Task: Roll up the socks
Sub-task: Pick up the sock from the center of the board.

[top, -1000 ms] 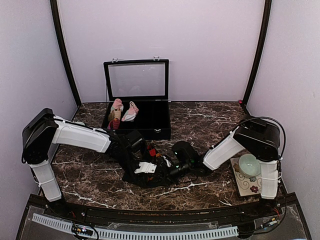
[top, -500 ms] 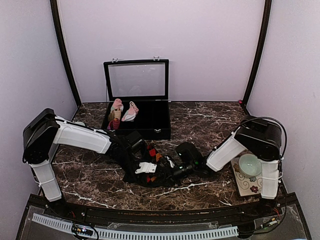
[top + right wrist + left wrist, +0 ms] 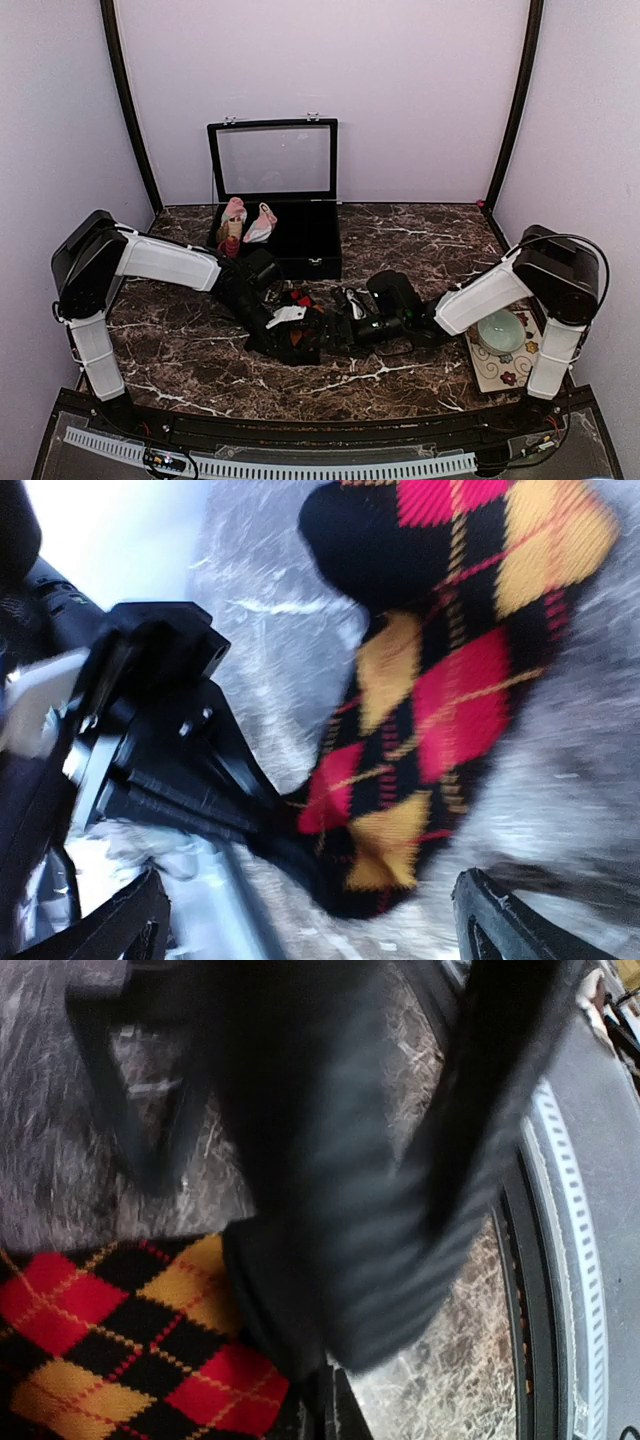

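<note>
While the left gripper [image 3: 296,338] seems, through blur, to pinch the black argyle sock [image 3: 430,710] on the table [image 3: 430,240], rolling looks barely begun. The right gripper [image 3: 315,920], spread wide just beside the sock, is drawing away to the right.

The table [image 3: 420,245] is a dark brown marble-patterned slab with white veins. An open black case [image 3: 300,262] stands on it at the back, left of centre. The black argyle sock [image 3: 298,348] lies crumpled on the marble near the middle, in front of the case; the wrist views show its red and yellow diamonds resting on the veined surface. A flower-patterned mat [image 3: 488,378] lies flat near the right edge, well apart from the sock.
</note>
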Controlling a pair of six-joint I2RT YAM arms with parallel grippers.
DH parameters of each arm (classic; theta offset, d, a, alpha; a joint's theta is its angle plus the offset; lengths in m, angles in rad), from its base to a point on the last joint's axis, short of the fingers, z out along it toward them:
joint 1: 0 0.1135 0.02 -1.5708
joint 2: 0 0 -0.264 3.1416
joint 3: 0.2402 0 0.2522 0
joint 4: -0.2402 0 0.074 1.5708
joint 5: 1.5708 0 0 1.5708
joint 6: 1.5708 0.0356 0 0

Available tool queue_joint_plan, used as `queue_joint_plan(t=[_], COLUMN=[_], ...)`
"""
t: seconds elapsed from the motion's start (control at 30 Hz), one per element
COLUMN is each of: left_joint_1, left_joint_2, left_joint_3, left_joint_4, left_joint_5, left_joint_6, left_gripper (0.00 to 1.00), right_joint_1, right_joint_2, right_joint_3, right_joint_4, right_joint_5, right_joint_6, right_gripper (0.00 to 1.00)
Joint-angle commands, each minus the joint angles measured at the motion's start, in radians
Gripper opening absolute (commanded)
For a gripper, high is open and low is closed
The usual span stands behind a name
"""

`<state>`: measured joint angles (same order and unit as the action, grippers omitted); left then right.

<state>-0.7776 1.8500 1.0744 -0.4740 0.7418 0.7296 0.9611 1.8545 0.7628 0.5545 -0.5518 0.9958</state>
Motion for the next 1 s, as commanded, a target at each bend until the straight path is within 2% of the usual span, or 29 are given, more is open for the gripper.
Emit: queue_joint_plan(t=[0.0,0.17,0.27,0.33,0.4,0.43,0.47,0.57,0.6,0.7,0.8,0.9,0.97], left_joint_1=[0.016,0.02,0.021,0.024,0.028,0.029,0.029,0.035,0.037,0.047,0.062,0.07,0.073], left_joint_2=[0.087,0.12,0.14,0.148,0.156,0.161,0.166,0.176,0.179,0.203,0.237,0.273,0.294], left_joint_3=[0.025,0.046,0.048,0.051,0.055,0.06,0.065,0.078,0.083,0.112,0.148,0.17,0.18], left_joint_4=[-0.128,-0.136,-0.144,-0.152,-0.157,-0.163,-0.168,-0.181,-0.188,-0.223,-0.266,-0.305,-0.327], left_joint_5=[0.008,0.018,0.007,0.007,0.011,0.015,0.018,0.027,0.029,0.041,0.067,0.089,0.097], left_joint_6=[-0.059,-0.077,-0.078,-0.077,-0.084,-0.088,-0.089,-0.097,-0.101,-0.106,-0.109,-0.101,-0.094], left_gripper=[0.0,0.0,0.0,0.0,0.0,0.0,0.0,0.0,0.0,0.0,0.0,0.0,0.0], right_joint_1=[0.036,0.053,0.117,0.13,0.113,0.109,0.104,0.14,0.174,0.296,0.382,0.448,0.472], right_joint_2=[-0.126,-0.267,-0.43,-0.54,-0.624,-0.655,-0.682,-0.722,-0.708,-0.604,-0.479,-0.37,-0.304], right_joint_3=[0.007,-0.062,-0.135,-0.191,-0.235,-0.245,-0.266,-0.413,-0.422,-0.339,-0.267,-0.191,-0.143], right_joint_4=[-0.29,-0.444,-0.464,-0.43,-0.382,-0.403,-0.36,0.044,0.095,-0.023,-0.074,-0.064,-0.051], right_joint_5=[0.288,0.577,0.867,0.977,1.077,1.177,1.189,0.995,0.979,0.95,0.919,0.897,0.883], right_joint_6=[-0.335,-0.422,-0.433,-0.432,-0.361,-0.273,-0.275,-0.648,-0.792,-1.039,-1.146,-1.247,-1.314], right_gripper=[0.99,0.99,0.99,0.99,1.0,1.0,1.0,0.9,0.86,0.76,0.68,0.65,0.68])
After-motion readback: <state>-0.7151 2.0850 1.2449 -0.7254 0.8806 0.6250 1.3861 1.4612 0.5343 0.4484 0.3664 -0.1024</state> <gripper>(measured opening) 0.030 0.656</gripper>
